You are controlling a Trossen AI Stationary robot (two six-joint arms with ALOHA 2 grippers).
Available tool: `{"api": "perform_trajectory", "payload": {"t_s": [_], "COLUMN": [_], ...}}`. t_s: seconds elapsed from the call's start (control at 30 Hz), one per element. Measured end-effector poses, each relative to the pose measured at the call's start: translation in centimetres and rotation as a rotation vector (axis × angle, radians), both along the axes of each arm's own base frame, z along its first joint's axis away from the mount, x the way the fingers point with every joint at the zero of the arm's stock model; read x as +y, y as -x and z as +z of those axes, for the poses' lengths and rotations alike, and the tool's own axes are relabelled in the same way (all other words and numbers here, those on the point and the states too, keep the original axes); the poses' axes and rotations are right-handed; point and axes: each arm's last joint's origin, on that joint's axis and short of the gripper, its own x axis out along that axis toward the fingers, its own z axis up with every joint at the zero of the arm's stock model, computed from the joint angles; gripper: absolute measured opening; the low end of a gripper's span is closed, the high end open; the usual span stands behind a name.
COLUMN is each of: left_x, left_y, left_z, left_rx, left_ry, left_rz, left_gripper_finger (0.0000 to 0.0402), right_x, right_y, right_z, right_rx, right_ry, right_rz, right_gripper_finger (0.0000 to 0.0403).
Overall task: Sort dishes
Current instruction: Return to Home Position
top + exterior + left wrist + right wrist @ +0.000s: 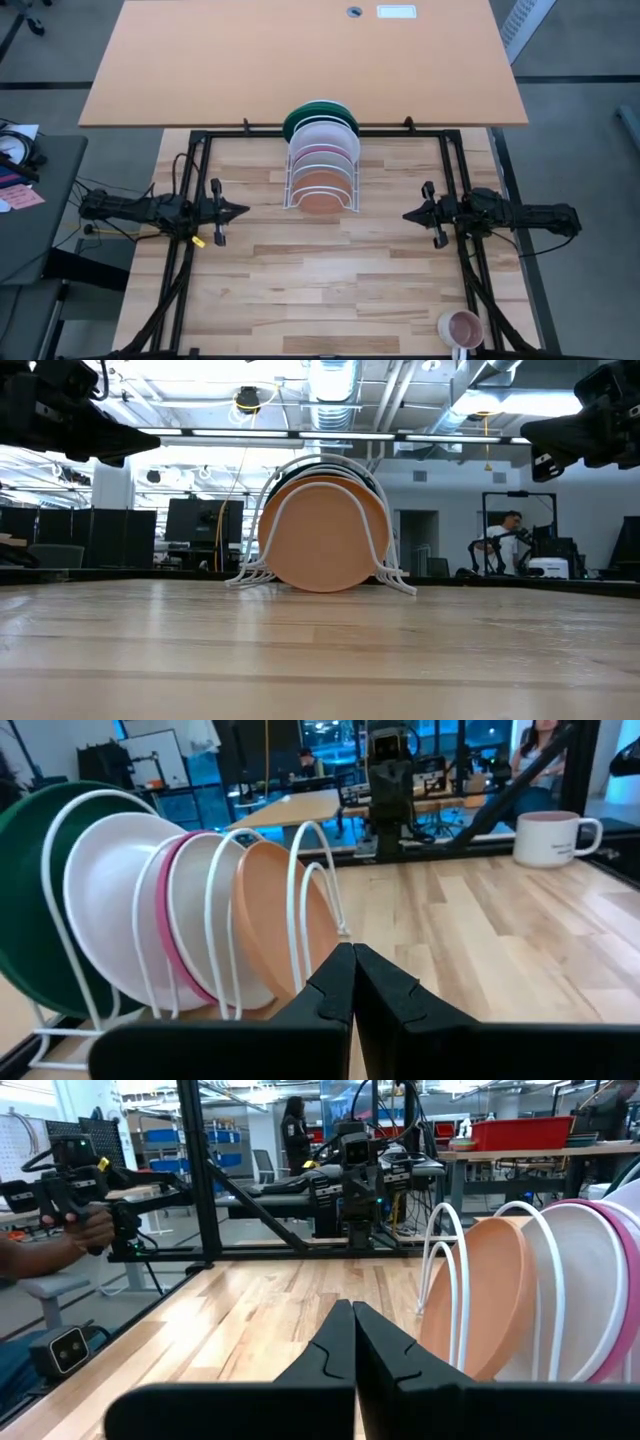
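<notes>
My 2 arms lie low and level over the wooden table (300,290), pointing inward. The left gripper (243,211) is at the left and the right gripper (406,214) at the right, each with fingers pressed together on nothing. Between them, far middle, the wire rack (288,190) holds 5 upright plates: terracotta plate (320,193) nearest, white plate, pink plate (185,920), white plate (325,135), green plate (300,118) farthest. Bare wood flanks the rack and spans the near half, with only a mug (462,327) at the near right corner.
</notes>
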Motion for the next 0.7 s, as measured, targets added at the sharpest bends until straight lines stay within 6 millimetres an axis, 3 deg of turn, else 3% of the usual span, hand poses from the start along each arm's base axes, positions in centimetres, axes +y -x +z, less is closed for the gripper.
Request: {"api": "perform_trajectory", "payload": {"t_s": [0.7], "left_x": [1.3], "left_y": [-0.5], "left_z": [-1.1], "left_rx": [-0.024], "left_ry": [0.029], "left_rz": [-0.101], "left_gripper_finger": [0.0000], "right_x": [0.0], "right_y": [0.0], "right_z": [0.0], "right_rx": [0.000], "right_ry": [0.000], "right_rz": [0.000], "right_gripper_finger": [0.0000]}}
